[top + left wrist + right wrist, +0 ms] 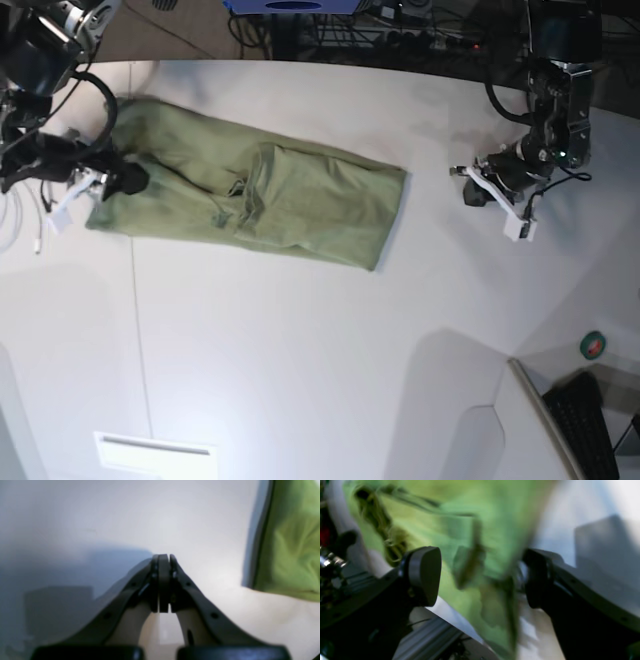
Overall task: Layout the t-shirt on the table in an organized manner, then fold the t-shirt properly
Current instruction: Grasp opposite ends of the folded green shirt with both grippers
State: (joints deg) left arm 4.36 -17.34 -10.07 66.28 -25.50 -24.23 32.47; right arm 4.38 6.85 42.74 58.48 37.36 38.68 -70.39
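Observation:
The olive-green t-shirt (260, 195) lies on the white table (320, 340) as a long folded band running from the far left towards the middle. My right gripper (122, 182) stands at the band's left end. In the right wrist view the right gripper (480, 577) is open wide, and blurred green t-shirt (470, 530) cloth lies between its fingers (425, 575) without being pinched. My left gripper (472, 190) is down on bare table to the right of the shirt's end. In the left wrist view the left gripper (163, 558) is shut on nothing, with the t-shirt (290, 545) edge off to its right.
A thin dark seam (137, 320) crosses the table near the left. A green tape roll (594, 345) and a keyboard (592, 425) sit beyond the table's right corner. White cables (22, 215) hang at the left edge. Cables and gear (400, 30) line the far edge.

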